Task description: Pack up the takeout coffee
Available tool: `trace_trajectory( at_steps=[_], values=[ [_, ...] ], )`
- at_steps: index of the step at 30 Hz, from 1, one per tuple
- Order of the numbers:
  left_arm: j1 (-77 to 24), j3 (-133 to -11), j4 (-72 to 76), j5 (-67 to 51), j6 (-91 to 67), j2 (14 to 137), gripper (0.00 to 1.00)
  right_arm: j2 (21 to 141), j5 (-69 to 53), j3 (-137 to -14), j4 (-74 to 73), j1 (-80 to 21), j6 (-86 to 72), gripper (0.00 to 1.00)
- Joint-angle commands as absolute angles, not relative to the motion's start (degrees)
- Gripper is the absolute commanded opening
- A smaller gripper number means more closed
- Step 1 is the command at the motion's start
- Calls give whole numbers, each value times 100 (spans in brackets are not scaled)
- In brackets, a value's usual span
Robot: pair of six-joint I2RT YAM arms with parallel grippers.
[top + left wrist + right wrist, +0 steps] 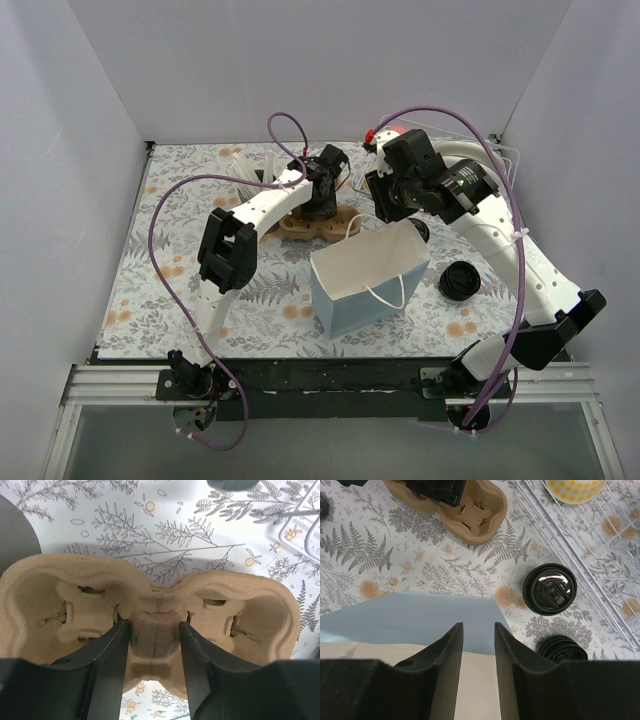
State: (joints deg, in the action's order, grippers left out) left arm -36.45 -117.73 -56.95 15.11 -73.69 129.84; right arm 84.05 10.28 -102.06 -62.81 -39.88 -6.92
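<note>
A brown cardboard cup carrier (298, 228) (240, 610) (475, 517) lies at the back of the table, its wells empty. My left gripper (322, 205) (154, 625) is shut on the carrier's centre ridge, one finger on each side. A blue paper bag (365, 275) (420, 615) stands open in front of it. My right gripper (392, 210) (478, 626) hovers over the bag's far rim, open with nothing between its fingers. One black lidded takeout coffee (549, 589) (421, 231) stands right of the bag. A second takeout coffee (562, 649) (460, 282) sits nearer, partly hidden by my right finger.
A white wire rack (600, 555) (300, 525) lies at the back right with a yellow dotted cup (575, 487) on it. A grey cup with white straws (250, 172) stands at the back left. White walls enclose three sides of the table.
</note>
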Motion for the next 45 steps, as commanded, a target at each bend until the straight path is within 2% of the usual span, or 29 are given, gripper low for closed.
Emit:
trace_trajectory(
  at_steps=[1,5,8,12,15,19,20,22,24,25,26,28,32,33,35,36,38,39,40,41,44,45],
  values=[
    [-3595,-11716,-5669,1565,-7154,12621,28,8340,1002,-10247,-6082,-4008,-791,39],
    [-3595,-11698,-5677,1547,-7110,12639,29,8472,1011,-10424,-6152,-4008,-765,39],
    [-3595,-11803,-5739,1556,-7084,12683,40,8560,993,-10546,-6187,-4008,-765,39],
    [-3595,-11909,-5757,1520,-7058,12683,29,8631,976,-10617,-6205,-4008,-738,39],
    [-3595,-11953,-5757,1529,-7058,12665,29,8666,958,-10652,-6223,-4008,-730,39],
    [-3595,-12137,-5810,1512,-7075,12691,41,8657,976,-10661,-6240,-4008,-686,39],
    [-3595,-12129,-5810,1494,-7075,12700,38,8657,984,-10652,-6240,-4017,-677,39],
    [-3595,-12172,-5818,1468,-7075,12709,24,8649,993,-10644,-6249,-4008,-668,39],
    [-3595,-12208,-5818,1468,-7075,12718,23,8613,1002,-10617,-6232,-4008,-659,39],
    [-3595,-12225,-5818,1459,-7075,12726,24,8613,993,-10600,-6231,-3999,-668,39],
    [-3595,-12243,-5818,1442,-7084,12727,33,8613,984,-10591,-6223,-3999,-668,39],
    [-3595,-12278,-5818,1441,-7101,12727,44,8587,984,-10547,-6196,-4008,-677,39],
    [-3595,-12226,-5748,1319,-7102,12735,23,8569,993,-10512,-6196,-4008,-685,39],
    [-3595,-12226,-5739,1284,-7102,12735,23,8552,1002,-10512,-6188,-4008,-694,39],
    [-3595,-12226,-5722,1274,-7102,12735,29,8552,993,-10512,-6187,-4008,-703,39],
    [-3595,-12243,-5713,1283,-7110,12735,40,8560,993,-10520,-6196,-4008,-694,39],
    [-3595,-12287,-5739,1283,-7084,12744,42,8569,993,-10529,-6196,-4008,-703,39],
    [-3595,-12313,-5748,1275,-7084,12753,30,8569,993,-10529,-6196,-4008,-712,39],
    [-3595,-12313,-5757,1257,-7067,12744,23,8578,984,-10538,-6196,-4008,-721,39],
    [-3595,-12313,-5739,1248,-7058,12735,21,8596,967,-10547,-6188,-4008,-729,39],
    [-3595,-12322,-5748,1204,-7066,12735,36,8604,949,-10547,-6170,-4008,-747,39],
    [-3595,-12314,-5757,1204,-7066,12735,38,8613,949,-10538,-6161,-4017,-756,39]
  ],
)
